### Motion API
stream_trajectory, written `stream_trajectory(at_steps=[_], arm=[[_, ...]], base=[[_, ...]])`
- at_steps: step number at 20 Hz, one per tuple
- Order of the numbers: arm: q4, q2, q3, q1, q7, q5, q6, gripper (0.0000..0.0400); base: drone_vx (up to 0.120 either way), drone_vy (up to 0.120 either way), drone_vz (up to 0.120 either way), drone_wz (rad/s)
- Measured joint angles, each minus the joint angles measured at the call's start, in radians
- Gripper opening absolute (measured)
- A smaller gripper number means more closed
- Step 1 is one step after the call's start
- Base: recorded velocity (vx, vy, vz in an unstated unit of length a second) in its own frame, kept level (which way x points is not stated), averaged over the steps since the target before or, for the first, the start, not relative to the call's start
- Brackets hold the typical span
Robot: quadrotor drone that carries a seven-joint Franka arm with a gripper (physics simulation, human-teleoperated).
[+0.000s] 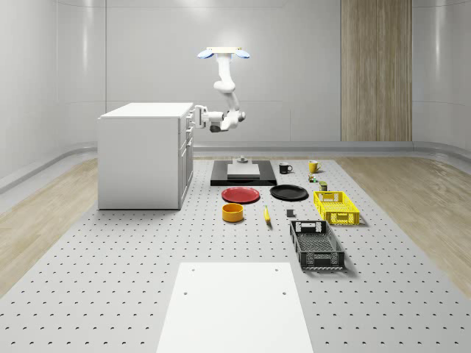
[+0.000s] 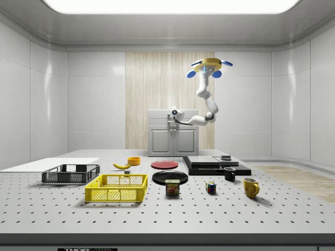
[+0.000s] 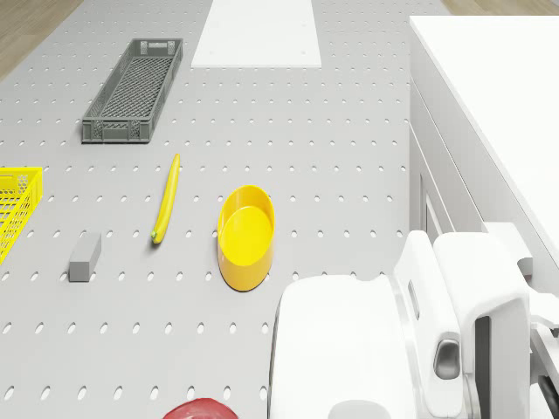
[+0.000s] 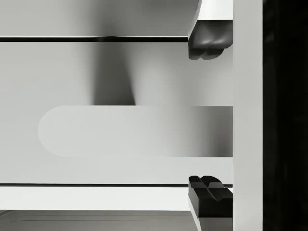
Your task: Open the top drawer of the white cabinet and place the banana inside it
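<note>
A high camera looks down the length of the worktop (image 1: 110,294) toward the far wall, taking in the cabinet (image 1: 143,154) and the hovering drone (image 1: 223,52). A low side camera faces the cabinet front across the same worktop. The drone's own camera looks steeply down on the worktop beside the cabinet. The wrist camera sits very close to a drawer front (image 4: 120,72), framed by the claw (image 4: 209,118).

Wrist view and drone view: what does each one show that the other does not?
Wrist view: the fingertips standing apart on either side of the drawer handle. Drone view: the banana lying on the table beside the yellow bowl, plus the grey crate. Both show the white cabinet.
</note>
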State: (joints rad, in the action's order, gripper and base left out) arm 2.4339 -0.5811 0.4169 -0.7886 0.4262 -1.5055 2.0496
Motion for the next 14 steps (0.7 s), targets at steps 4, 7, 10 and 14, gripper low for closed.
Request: stream_trajectory(at_steps=[4, 7, 10, 14], arm=[[0.0, 0.005, -0.015, 0.021, -0.001, -0.007, -0.011, 0.0171], [0.001, 0.01, -0.026, 0.037, -0.014, -0.012, -0.02, 0.0147], [-0.002, 0.009, -0.04, 0.051, -0.001, -0.006, -0.018, 0.0174], [0.009, 0.017, -0.043, 0.07, -0.044, -0.022, -0.039, 0.0137]], base=[[0.0, 0.0, 0.0, 0.0], [0.0, 0.0, 0.0, 0.0], [0.0, 0.0, 0.0, 0.0], [0.0, 0.0, 0.0, 0.0]])
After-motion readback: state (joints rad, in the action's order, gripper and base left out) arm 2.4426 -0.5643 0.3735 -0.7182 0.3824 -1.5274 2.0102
